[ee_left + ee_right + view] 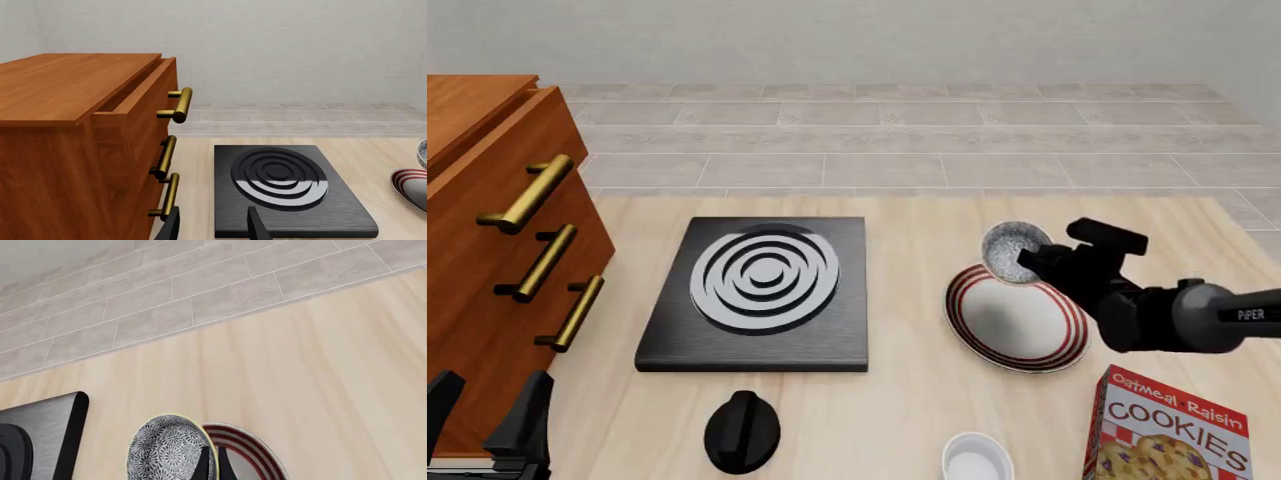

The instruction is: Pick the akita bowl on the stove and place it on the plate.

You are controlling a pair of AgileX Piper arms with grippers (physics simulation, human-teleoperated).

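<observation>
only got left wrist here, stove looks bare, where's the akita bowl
Observer: It is off the stove. The front view shows the akita bowl over the far rim of the plate.
Operator: is the right claw on it or has it let go
Observer: On it, by the look of things. In the right wrist view the right claw is pinched nearly shut with the bowl's rim at its fingers. Whether the bowl touches the plate I cannot tell.
</observation>
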